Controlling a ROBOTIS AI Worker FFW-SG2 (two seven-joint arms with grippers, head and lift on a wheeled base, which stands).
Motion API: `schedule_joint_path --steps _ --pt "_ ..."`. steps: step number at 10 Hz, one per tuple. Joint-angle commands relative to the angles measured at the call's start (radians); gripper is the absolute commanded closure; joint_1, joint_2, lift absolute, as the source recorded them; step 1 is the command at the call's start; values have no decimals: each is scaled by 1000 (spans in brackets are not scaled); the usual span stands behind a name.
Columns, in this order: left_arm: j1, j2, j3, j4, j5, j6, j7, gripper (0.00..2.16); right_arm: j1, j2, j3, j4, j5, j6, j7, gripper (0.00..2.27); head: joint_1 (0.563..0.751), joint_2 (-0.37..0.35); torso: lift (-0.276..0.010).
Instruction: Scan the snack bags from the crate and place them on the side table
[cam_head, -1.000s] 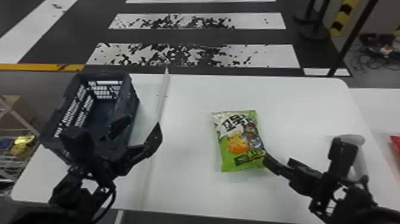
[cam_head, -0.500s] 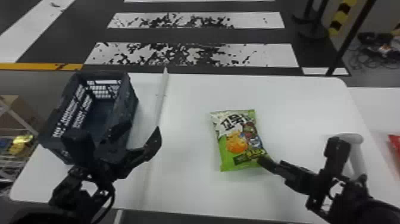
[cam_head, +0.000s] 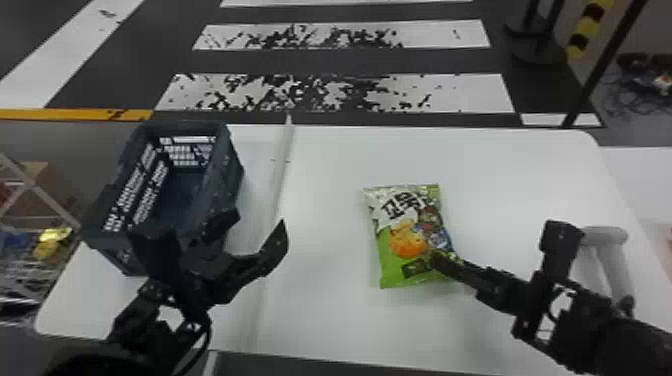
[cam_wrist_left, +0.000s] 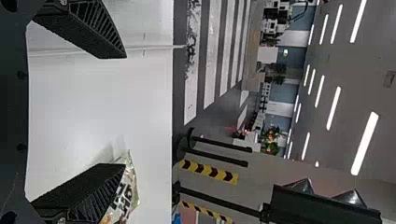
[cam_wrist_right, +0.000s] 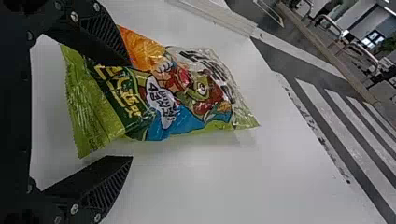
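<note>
Since the earlier frames our right pincer has edged a little farther over the near end of the snack bag, and our left pincer has come slightly closer to us; the bag has stayed put on the tabletop.

We have the bag out of the crate, which stands well to the bag's left. The right pincer is spread wide, one finger over the bag's face and the other beside it, with no grip on it yet. The left pincer, between bag and crate, is open too, with nothing in it.

By our reckoning, we still have to take hold of this bag, scan it and carry it to the side table, beyond the bag's right. The left arm hides part of the crate's inside, so we cannot tell whether more bags wait there.

The bag lies printed face up: big dark lettering at its far end, yellow characters on dark green nearer us. We leave the wording unread.
</note>
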Motion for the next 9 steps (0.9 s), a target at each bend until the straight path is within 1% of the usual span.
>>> schedule_joint_path --steps 1,2,4,5,7,8,9 --pt "0 0 -1 9 0 -1 -1 39 -21 0 5 26 3 3 19 1150 695 100 -81" --pt "0 -2 -1 16 0 -8 -5 39 -24 1 5 28 10 34 19 2263 695 105 -81" --pt "0 -2 -1 32 6 -23 -5 39 -21 0 -24 17 -17 62 50 2260 695 109 -81" --pt "-2 -3 -1 32 6 -26 -5 39 -14 -2 -44 -14 -37 89 54 2260 695 112 -81" --pt "-2 -5 -2 23 6 -26 -4 39 2 -5 -96 -141 -43 154 54 2260 695 104 -81" --pt "-2 -6 -2 17 6 -26 8 39 11 -9 -118 -226 -22 184 42 2260 695 100 -81" --pt "-2 -6 -10 6 6 -29 33 39 18 -18 -122 -310 23 194 16 2260 695 86 -81"
